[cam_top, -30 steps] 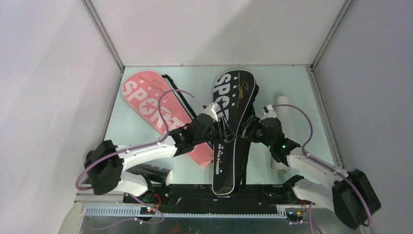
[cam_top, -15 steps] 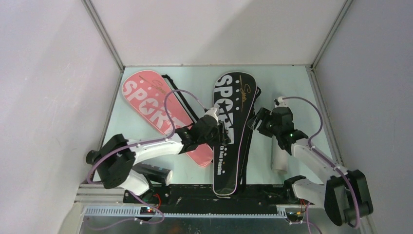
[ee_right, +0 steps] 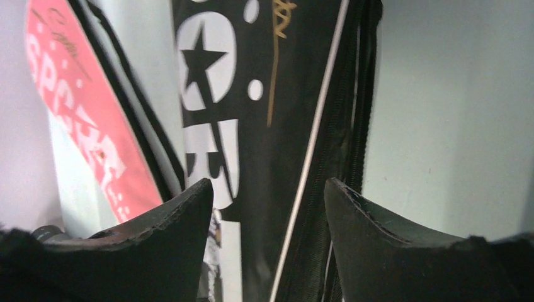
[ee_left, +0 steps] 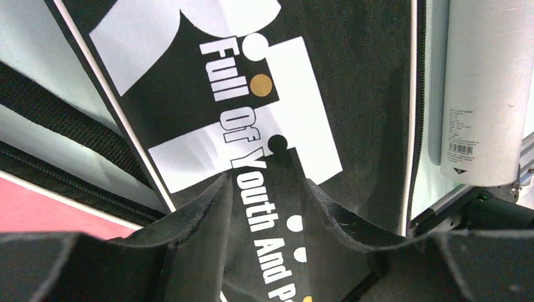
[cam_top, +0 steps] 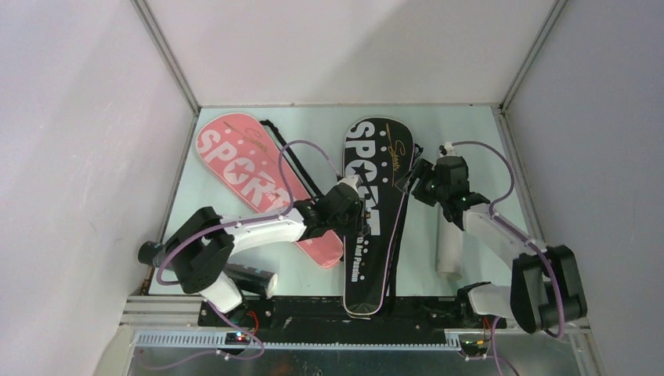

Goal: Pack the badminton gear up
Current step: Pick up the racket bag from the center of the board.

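A black "SPORT" racket cover (cam_top: 376, 168) lies lengthwise in the middle of the table. A pink one (cam_top: 235, 168) lies to its left. My left gripper (cam_top: 357, 217) is low over the black cover's middle. In the left wrist view its jaws (ee_left: 266, 182) stand open, with the cover's white lettering (ee_left: 255, 207) flat between them. My right gripper (cam_top: 419, 184) hangs open at the black cover's right edge. Its fingers (ee_right: 267, 182) straddle the white piping and zipper (ee_right: 352, 126) without holding them. A white shuttle tube (cam_top: 450, 247) lies right of the cover. No racket or shuttlecock shows.
Black straps (cam_top: 270, 129) trail beside the pink cover. A dark cylinder-like object (cam_top: 250, 278) lies near the left arm's base. White walls with metal corner posts (cam_top: 168, 59) close in the table on three sides. The white tube (ee_left: 482, 94) lies close to the table's right rail.
My right gripper has moved toward the far side, along the cover's right edge. The left gripper has shifted slightly nearer on the black cover.
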Controlling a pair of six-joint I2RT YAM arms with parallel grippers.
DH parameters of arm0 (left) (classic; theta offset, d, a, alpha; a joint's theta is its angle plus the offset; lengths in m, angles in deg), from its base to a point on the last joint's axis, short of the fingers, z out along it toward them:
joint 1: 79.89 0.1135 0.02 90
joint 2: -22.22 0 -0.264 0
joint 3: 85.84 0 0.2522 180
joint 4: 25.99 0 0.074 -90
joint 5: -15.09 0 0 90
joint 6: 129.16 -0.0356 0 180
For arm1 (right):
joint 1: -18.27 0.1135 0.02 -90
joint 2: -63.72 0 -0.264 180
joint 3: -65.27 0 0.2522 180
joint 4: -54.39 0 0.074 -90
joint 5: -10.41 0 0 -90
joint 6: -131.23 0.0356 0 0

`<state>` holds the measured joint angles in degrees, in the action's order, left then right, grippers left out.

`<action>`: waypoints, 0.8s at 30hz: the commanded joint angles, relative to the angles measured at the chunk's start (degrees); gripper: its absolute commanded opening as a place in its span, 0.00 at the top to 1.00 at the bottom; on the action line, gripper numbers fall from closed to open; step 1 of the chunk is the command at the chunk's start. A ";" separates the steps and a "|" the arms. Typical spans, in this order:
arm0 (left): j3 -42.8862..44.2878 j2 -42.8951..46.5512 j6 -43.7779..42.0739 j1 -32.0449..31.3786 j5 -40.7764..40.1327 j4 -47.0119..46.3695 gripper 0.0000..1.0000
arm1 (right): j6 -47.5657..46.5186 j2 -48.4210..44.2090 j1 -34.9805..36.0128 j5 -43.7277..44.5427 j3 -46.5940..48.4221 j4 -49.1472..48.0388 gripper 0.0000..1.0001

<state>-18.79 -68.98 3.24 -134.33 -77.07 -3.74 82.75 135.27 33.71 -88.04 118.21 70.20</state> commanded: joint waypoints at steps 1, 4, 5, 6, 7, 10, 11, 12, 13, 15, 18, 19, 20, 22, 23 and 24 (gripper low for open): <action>3.31 0.04 -3.24 0.27 -2.45 2.26 0.51 | -1.23 6.23 -0.41 -1.01 2.28 -3.91 0.35; 4.63 -0.51 -4.20 0.29 -3.04 4.01 0.50 | -1.37 11.50 -0.51 -1.89 3.16 -4.66 0.36; 4.63 -0.17 -4.23 0.29 -3.21 4.04 0.50 | -1.45 13.09 -0.46 -1.86 3.30 -4.72 0.36; 4.51 0.07 -4.24 0.29 -3.54 3.96 0.50 | -1.62 13.92 -0.38 -1.71 3.57 -4.65 0.36; 4.44 0.81 -4.24 0.29 -3.95 3.93 0.50 | -1.79 15.28 -0.40 -1.69 3.79 -4.62 0.35; 4.75 2.21 -4.64 0.29 -5.07 4.53 0.49 | -2.13 17.36 -0.01 -1.98 3.96 -4.64 0.33; 5.21 2.86 -4.79 0.36 -5.67 4.98 0.49 | -2.18 18.25 0.26 -2.13 3.97 -4.75 0.33; 5.31 3.13 -5.02 0.53 -5.94 5.19 0.49 | -2.22 19.10 0.41 -2.44 3.97 -5.09 0.33; 5.69 3.66 -5.12 0.63 -6.24 5.56 0.49 | -2.27 19.48 0.76 -2.62 3.98 -5.37 0.33; 6.43 4.24 -5.45 1.17 -6.43 6.02 0.48 | -2.52 20.60 1.07 -3.15 4.09 -6.88 0.37; 7.49 5.23 -5.85 2.32 -6.47 6.99 0.47 | -2.69 22.30 1.04 -4.82 4.17 -9.63 0.49; 8.09 5.54 -6.32 2.54 -6.77 7.82 0.47 | -2.92 22.44 0.90 -5.90 4.21 -11.17 0.58; 8.38 6.15 -6.65 2.92 -7.48 8.32 0.45 | -3.01 22.37 0.81 -6.46 4.19 -11.92 0.63; 9.38 7.29 -7.57 3.75 -8.87 10.12 0.44 | -3.51 20.78 0.56 -7.65 4.23 -13.85 0.79; 9.94 7.67 -8.11 4.18 -9.29 11.41 0.44 | -4.07 19.92 0.62 -8.06 4.24 -15.08 0.90; 10.23 8.68 -8.29 5.24 -10.09 12.09 0.43 | -4.34 17.83 0.68 -8.33 4.39 -15.68 0.95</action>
<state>-11.59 -64.71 -2.23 -131.42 -83.05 5.07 80.49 156.89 34.15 -93.94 120.59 61.50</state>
